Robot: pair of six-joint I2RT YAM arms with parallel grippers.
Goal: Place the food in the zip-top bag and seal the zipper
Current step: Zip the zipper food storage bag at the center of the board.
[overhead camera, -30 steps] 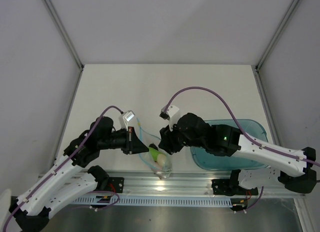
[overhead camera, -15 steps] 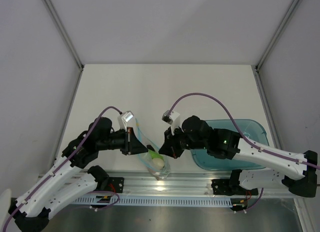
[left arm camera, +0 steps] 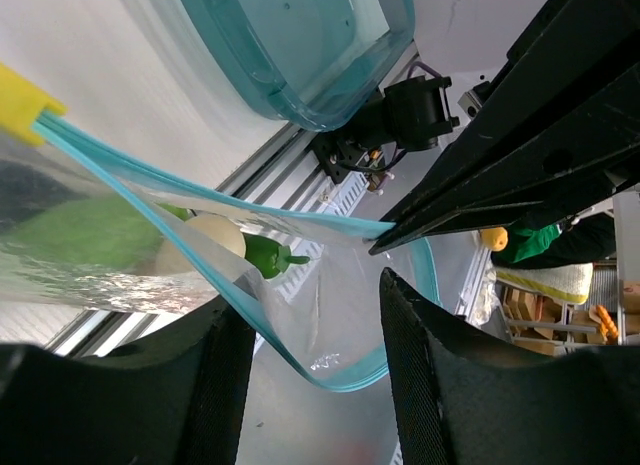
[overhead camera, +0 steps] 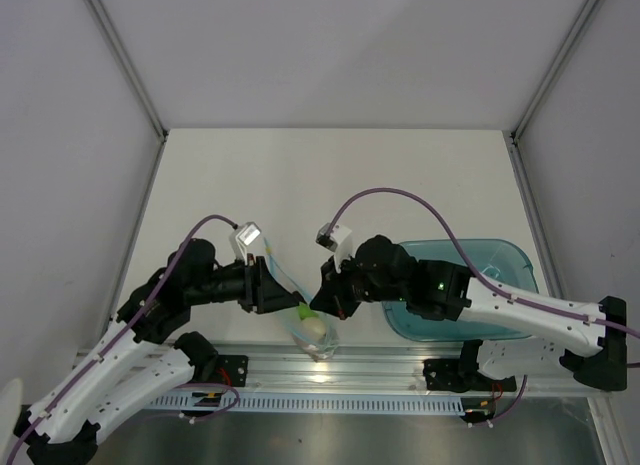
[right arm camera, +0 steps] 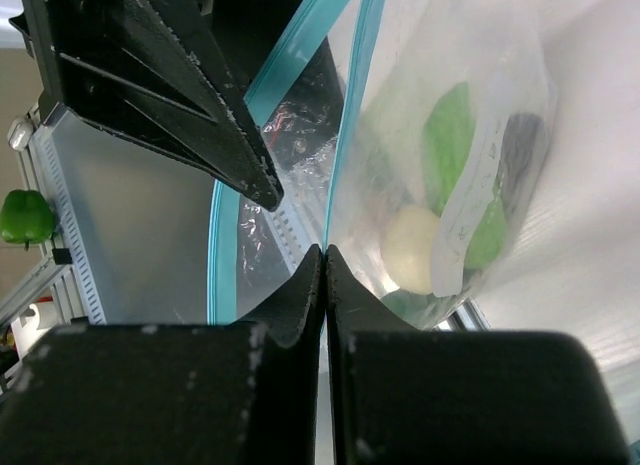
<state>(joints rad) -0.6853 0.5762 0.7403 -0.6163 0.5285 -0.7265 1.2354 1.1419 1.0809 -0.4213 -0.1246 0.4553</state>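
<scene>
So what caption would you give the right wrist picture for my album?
Right gripper pinches the zip-top bag at its blue zipper, green and cream toy food inside.

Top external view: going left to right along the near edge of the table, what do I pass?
In order: left claw → right claw → teal tray. The zip-top bag hangs below both claw tips, so its place is between them.

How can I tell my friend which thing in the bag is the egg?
Look at the middle of the near edge of the white table, where the clear zip-top bag is. Inside it, among the toy foods, is the cream egg. It is the only pale, smooth, round thing that shows in there, while the pepper touching it is dark green with a little stem.
</scene>
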